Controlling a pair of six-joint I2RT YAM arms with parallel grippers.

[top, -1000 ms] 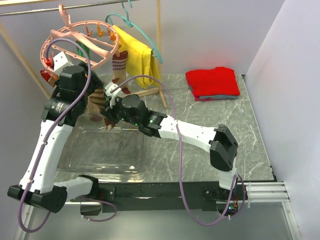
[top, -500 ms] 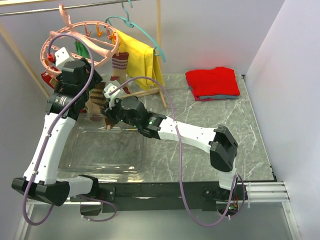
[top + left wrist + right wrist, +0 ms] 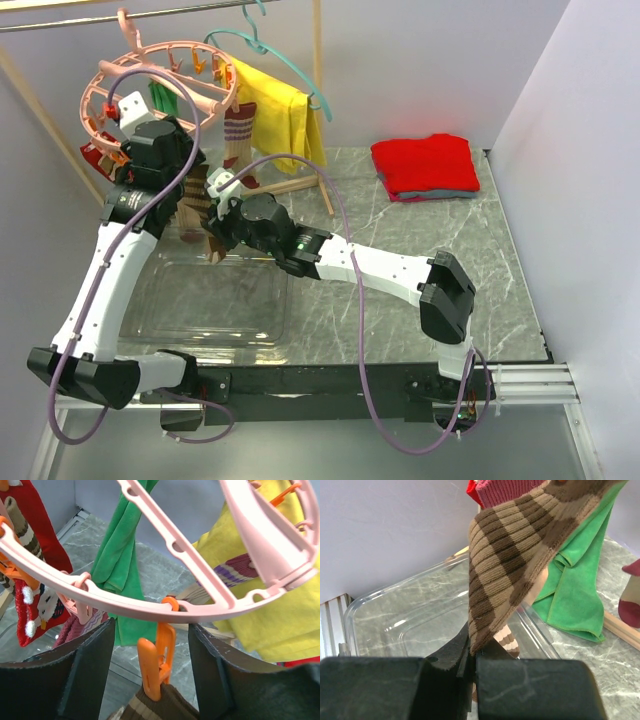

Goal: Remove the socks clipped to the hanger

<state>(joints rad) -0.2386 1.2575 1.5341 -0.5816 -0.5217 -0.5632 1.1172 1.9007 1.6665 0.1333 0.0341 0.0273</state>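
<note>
The pink ring hanger (image 3: 160,75) hangs from the rod at top left; its rim also fills the left wrist view (image 3: 150,607). A brown-striped sock (image 3: 510,555) hangs from an orange clip (image 3: 156,660). My left gripper (image 3: 152,680) is open, its fingers on either side of that clip without touching it. My right gripper (image 3: 475,655) is shut on the brown-striped sock's lower end, above the clear tub. A red sock with white pattern (image 3: 35,600) and a beige sock with maroon stripes (image 3: 238,135) stay clipped.
A clear plastic tub (image 3: 205,300) sits on the table under the hanger. A green cloth (image 3: 120,565) hangs on the ring. A yellow garment (image 3: 280,115) hangs on a teal hanger (image 3: 290,70). Folded red clothes (image 3: 425,165) lie at back right. Wooden rack legs (image 3: 325,190) stand behind.
My left arm has moved slightly, bringing its open fingers around the orange clip. My right gripper keeps hold of the brown-striped sock and has stayed still.
</note>
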